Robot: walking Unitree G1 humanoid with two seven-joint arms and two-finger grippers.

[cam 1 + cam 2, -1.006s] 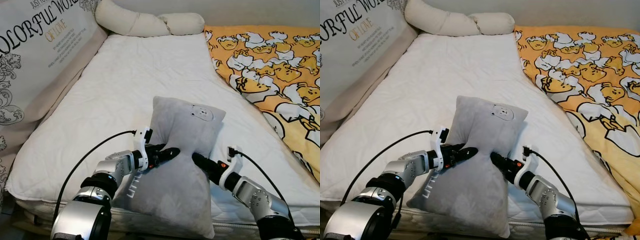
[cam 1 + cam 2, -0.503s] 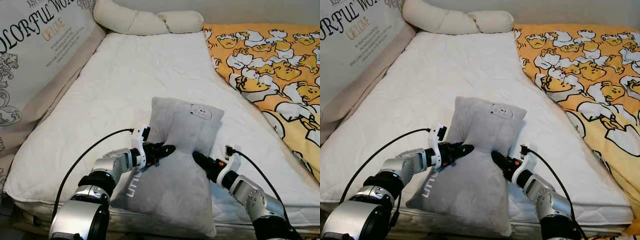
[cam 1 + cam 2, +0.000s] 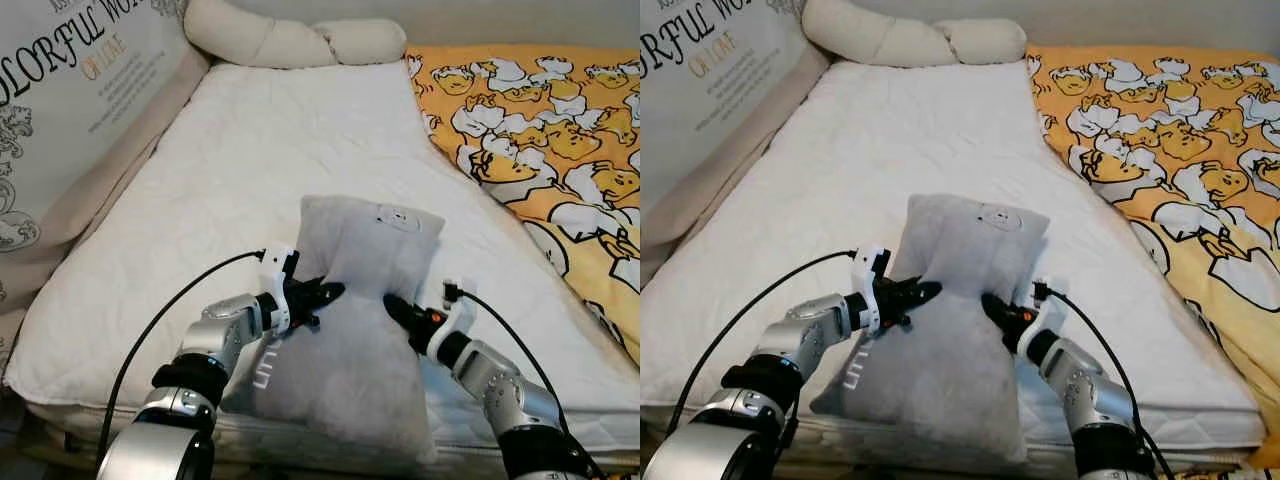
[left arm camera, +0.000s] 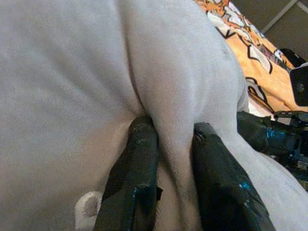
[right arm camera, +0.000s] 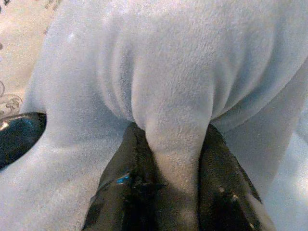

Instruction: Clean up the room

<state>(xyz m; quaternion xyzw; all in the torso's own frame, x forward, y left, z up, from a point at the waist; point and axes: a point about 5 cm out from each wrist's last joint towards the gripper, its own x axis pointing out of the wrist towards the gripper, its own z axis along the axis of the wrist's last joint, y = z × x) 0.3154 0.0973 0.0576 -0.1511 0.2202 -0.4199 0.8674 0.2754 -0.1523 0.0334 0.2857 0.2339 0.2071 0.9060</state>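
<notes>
Reaching inward from opposite sides, left gripper (image 3: 330,291) and right gripper (image 3: 392,305) each pinch a fold of the grey pillow (image 3: 350,340).

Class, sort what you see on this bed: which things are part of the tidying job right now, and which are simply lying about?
In the job:
grey pillow
left gripper, shut on a fold of it
right gripper, shut on another fold

Lying about:
white mattress
orange duck blanket
cream bolster
lettered cushion

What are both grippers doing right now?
Left gripper: shut on a fold of the soft grey plush pillow.
Right gripper: shut on another fold of it.
</notes>
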